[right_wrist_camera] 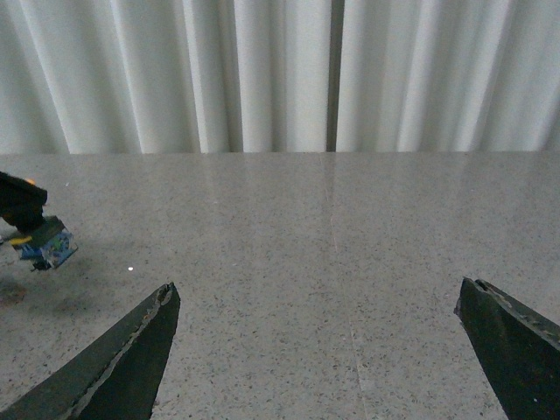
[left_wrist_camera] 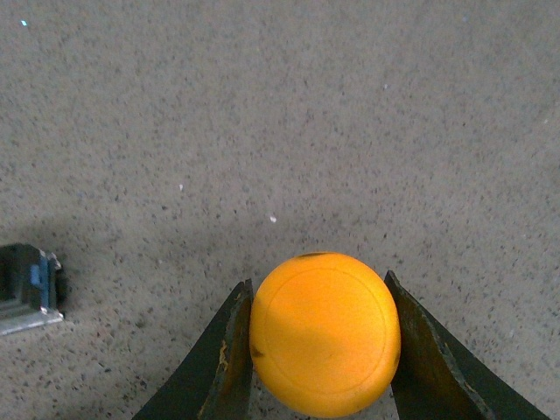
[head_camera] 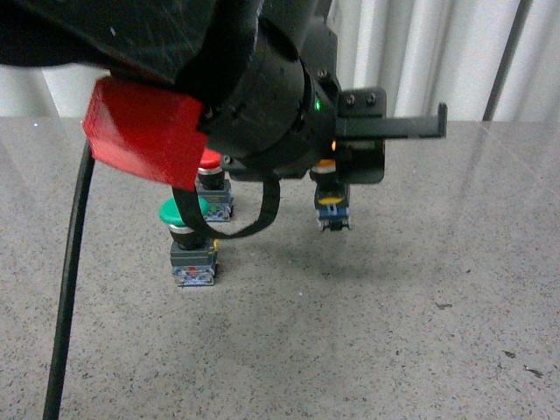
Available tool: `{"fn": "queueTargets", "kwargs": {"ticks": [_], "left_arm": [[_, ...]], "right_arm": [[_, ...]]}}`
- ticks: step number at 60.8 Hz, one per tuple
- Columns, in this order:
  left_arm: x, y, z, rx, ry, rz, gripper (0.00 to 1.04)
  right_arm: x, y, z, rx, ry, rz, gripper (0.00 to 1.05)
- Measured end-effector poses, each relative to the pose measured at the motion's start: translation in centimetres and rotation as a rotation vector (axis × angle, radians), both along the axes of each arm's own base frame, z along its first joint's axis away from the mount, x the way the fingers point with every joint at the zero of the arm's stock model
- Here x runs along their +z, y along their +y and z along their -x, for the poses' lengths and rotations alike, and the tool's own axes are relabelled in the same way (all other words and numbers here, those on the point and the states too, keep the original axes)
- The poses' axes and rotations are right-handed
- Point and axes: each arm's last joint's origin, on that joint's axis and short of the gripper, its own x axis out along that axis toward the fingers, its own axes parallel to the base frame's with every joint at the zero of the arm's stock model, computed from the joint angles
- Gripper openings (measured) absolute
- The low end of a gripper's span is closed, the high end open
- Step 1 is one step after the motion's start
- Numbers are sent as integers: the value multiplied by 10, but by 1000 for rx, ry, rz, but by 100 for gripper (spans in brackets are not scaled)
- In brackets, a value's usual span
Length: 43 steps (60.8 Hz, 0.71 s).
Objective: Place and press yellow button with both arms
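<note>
The yellow button (head_camera: 332,208) hangs a little above the grey table (head_camera: 394,332), its shadow on the surface below it. My left gripper (head_camera: 326,168), on the black arm with the red band, is shut on its cap. In the left wrist view the round yellow cap (left_wrist_camera: 324,332) fills the gap of that gripper (left_wrist_camera: 322,343), and both fingers (left_wrist_camera: 226,359) touch its sides. The right wrist view shows my right gripper (right_wrist_camera: 319,341) open over bare table with nothing between its fingers. At that view's far left edge the button's blue-grey base (right_wrist_camera: 48,245) shows. The right gripper is out of the front view.
A green-capped button (head_camera: 185,238) stands on the table left of the held one, and a red-capped button (head_camera: 210,179) is just behind it. A black cable (head_camera: 70,289) hangs down at the left. One button's base (left_wrist_camera: 26,289) shows in the left wrist view. White curtains (right_wrist_camera: 262,70) close the back.
</note>
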Motion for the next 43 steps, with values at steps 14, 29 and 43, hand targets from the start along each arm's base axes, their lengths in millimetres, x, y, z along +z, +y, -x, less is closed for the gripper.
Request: {"fn": "queueTargets", "kwargs": {"ticks": [14,29,43], "left_arm": [[-15,-5,0,1,33,-4,35],[-22,-6,-1,5,42,-16,35],[-22,-7,0,4,42,-18,56]], "right_arm": [[0,0,0,0,0,0,98],[0,0,0,0,0,0,98],[0,0,0,0,0,0,98]]}}
